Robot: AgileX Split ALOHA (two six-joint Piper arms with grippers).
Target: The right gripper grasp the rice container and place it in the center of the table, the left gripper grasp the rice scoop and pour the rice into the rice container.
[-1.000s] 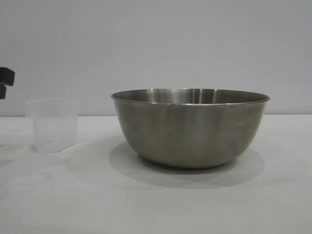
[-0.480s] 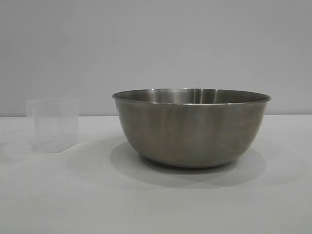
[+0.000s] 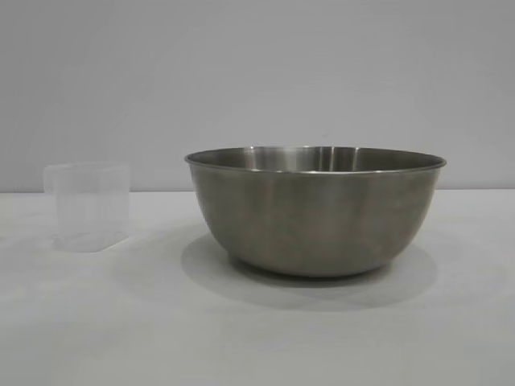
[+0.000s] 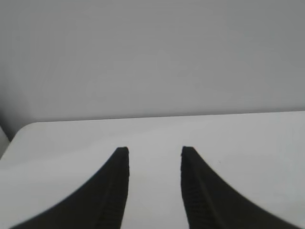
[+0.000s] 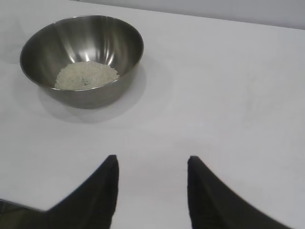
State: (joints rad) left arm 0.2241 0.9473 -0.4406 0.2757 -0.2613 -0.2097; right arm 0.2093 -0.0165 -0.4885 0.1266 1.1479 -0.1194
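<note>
The rice scoop (image 3: 87,206) stands upright and empty on the table (image 3: 257,338), apart from the rice container (image 3: 315,211) at centre – rice (image 5: 86,75) already inside; left gripper (image 4: 155,151) and right gripper (image 5: 152,161) both released, holding nothing

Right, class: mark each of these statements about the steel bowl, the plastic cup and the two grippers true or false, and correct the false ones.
1. The white rice lies inside the round stainless-steel mixing bowl. True.
2. The small translucent plastic measuring cup is tipped over the bowl. False: it stands upright on the white table, apart from the bowl.
3. The black left gripper holds the cup. False: its jaws are open and empty.
4. The black right gripper is open, holding nothing. True.
</note>
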